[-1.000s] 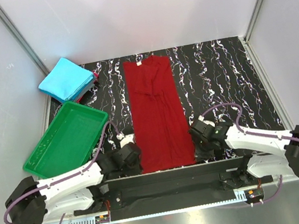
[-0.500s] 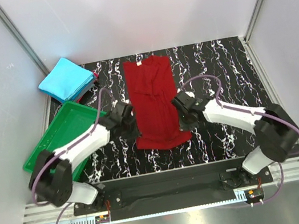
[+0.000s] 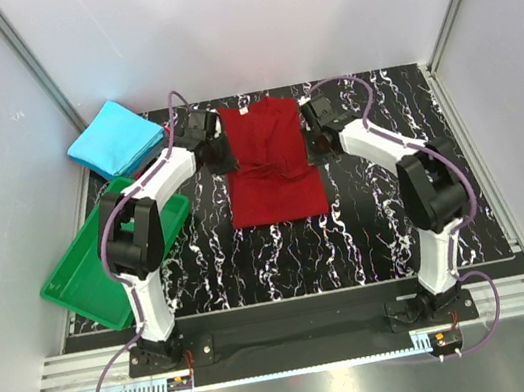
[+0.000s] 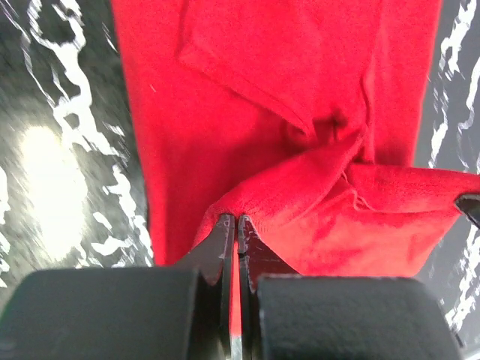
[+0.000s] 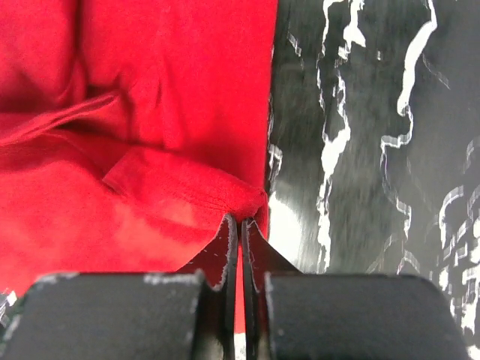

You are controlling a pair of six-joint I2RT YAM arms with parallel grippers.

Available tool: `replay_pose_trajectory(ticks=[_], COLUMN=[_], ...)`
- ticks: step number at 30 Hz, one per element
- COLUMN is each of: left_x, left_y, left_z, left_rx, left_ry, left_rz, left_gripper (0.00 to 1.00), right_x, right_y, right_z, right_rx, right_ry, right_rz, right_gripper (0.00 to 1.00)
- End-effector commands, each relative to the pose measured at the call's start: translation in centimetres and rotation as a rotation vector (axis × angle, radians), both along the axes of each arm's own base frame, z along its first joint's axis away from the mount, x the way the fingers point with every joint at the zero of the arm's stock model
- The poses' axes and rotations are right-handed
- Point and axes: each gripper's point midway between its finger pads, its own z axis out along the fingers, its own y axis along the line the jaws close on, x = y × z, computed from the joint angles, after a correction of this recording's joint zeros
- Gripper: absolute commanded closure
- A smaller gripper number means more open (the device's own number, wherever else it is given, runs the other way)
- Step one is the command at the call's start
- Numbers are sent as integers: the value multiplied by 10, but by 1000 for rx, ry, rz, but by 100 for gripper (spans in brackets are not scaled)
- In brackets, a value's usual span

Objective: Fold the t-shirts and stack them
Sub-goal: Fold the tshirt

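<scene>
clenched on the dark red t-shirt's (image 3: 273, 169) hem corners with left fingers (image 4: 214, 247) and right fingers (image 5: 217, 251), cloth doubled over just ahead on the counter (image 3: 385, 205). done, seemingly: cyan-blue t-shirt (image 3: 115, 138), folded, well left of the left fingers. left: releasing, another fold, stacking.

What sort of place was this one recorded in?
Probably a lab robot cell, not a home: plain white panel walls enclose a black marbled table, and the left claw and right claw are shut on a red t-shirt.
</scene>
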Motion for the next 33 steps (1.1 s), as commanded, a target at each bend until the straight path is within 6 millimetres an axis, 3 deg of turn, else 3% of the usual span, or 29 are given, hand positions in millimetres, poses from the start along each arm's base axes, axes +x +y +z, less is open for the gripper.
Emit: replay_pose_trajectory(ticks=[1, 8, 17, 19, 28, 31, 33], left_x=[16, 35, 46, 50, 68, 74, 78], left_y=[12, 23, 31, 31, 36, 34, 36], left_z=[2, 0, 17, 11, -6, -10, -12], left_rx=[16, 7, -33, -55, -67, -76, -74], left_ry=[-11, -21, -61, -42, -25, -22, -23], left_rz=[-2, 27, 60, 60, 74, 67, 76], left_gripper=[100, 100, 100, 100, 100, 87, 83], right_x=[27, 47, 63, 69, 91, 99, 104], right_y=[16, 10, 13, 16, 13, 12, 10], right_z=[12, 16, 40, 43, 17, 14, 14], right_rx=[33, 21, 45, 66, 62, 54, 47], right_ry=[-73, -111, -176, -182, -149, -156, -163], right_rz=[91, 77, 89, 98, 88, 89, 87], right_gripper=[100, 100, 100, 100, 100, 98, 93])
